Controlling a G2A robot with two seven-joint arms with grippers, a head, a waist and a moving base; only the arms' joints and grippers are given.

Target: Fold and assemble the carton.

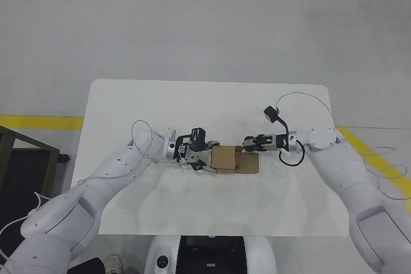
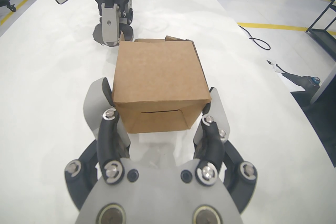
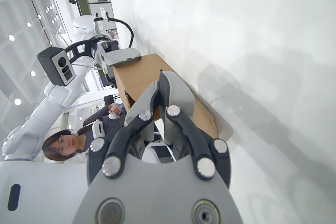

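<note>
Left jaws: grasping carton [image 2: 157,72] at one end, pads on both sides.
Right jaws: clenched, at opposite end's flaps [image 2: 173,38].
Carton: mid-table [image 1: 192,109], long axis arm to arm.

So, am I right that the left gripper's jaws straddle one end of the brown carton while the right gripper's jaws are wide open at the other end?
Not quite: the right gripper has its jaws shut together, not wide open, as the right wrist view shows. The left gripper does straddle one end of the brown carton.
</note>
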